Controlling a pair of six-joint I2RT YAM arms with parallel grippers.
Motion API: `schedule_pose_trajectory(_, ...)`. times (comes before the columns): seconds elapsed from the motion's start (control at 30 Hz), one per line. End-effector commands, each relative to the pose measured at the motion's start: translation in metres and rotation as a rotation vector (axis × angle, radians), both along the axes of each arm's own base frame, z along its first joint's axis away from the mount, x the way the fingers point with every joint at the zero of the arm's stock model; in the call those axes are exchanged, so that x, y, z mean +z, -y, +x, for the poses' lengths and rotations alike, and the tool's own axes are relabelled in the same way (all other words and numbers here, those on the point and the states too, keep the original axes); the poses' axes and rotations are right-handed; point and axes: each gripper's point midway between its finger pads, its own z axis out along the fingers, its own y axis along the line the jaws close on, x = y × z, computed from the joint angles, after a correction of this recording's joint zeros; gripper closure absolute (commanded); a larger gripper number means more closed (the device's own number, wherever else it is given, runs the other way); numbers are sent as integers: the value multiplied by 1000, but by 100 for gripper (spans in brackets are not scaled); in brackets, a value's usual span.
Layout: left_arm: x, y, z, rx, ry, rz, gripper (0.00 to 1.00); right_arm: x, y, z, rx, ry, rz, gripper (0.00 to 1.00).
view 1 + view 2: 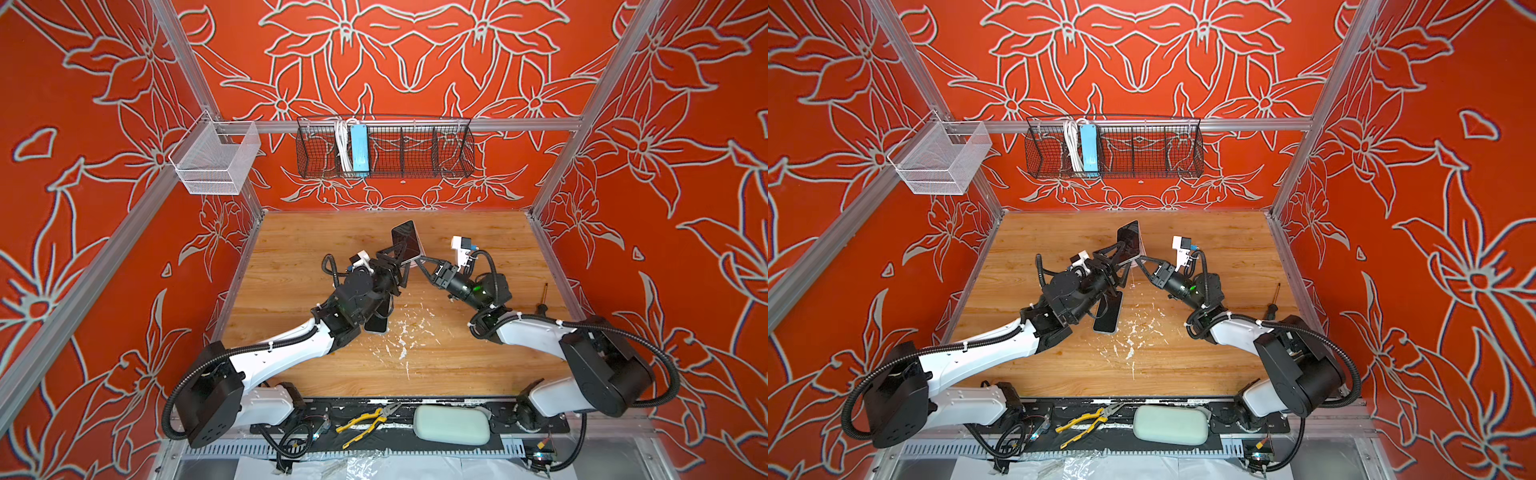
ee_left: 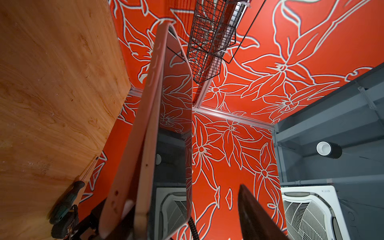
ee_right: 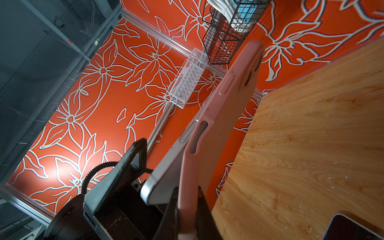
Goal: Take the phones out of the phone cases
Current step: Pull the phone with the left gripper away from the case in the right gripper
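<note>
We see the phone [image 1: 405, 242] lifted clear of the wooden table [image 1: 478, 365], standing nearly on end between the two arms, its dark screen turned toward the left arm. It sits in the pink case [image 3: 224, 116], but only partly. In the right wrist view its silver edge has come away from the case at the end nearest the grippers, while the far end (the one with the camera holes) is seated in the case.

The right gripper [image 3: 187, 197] is pressed together on the lower rim of the case, one black finger on each side of the pink wall, and it touches no part of the phone that we can see.

The left gripper [image 1: 398, 261] is spread. In the left wrist view one of its fingers [image 2: 249, 209] stands well apart from the screen. The opposite one is down by the gap between phone and case, though we cannot tell whether it touches either.

A second phone [image 1: 1108, 316] lies flat on the table beneath the left arm. A screwdriver [image 1: 542, 300] lies near the table's right edge. Yellow-handled pliers [image 1: 365, 419] and a pale green pouch [image 1: 453, 424] rest on the black strip at the front.
</note>
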Motion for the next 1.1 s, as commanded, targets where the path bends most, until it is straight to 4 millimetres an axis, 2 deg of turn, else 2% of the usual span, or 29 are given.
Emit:
schedule_pose_trajectory(0.0,11,-13,6,53,22,6,40,43,5,-23,31,154,79,91)
schedule_pose_trajectory(0.1,11,-15,8,61,24,9,40,43,5,-23,31,155,79,91)
schedule_pose_trajectory(0.43,12,-17,15,63,40,44,55,45,6,-25,37,157,82,91)
schedule_pose_trajectory(0.8,12,-8,24,28,61,58,65,43,5,-25,43,152,79,91)
schedule_pose_trajectory(1.07,11,-3,28,8,74,62,77,40,3,-25,46,142,77,91)
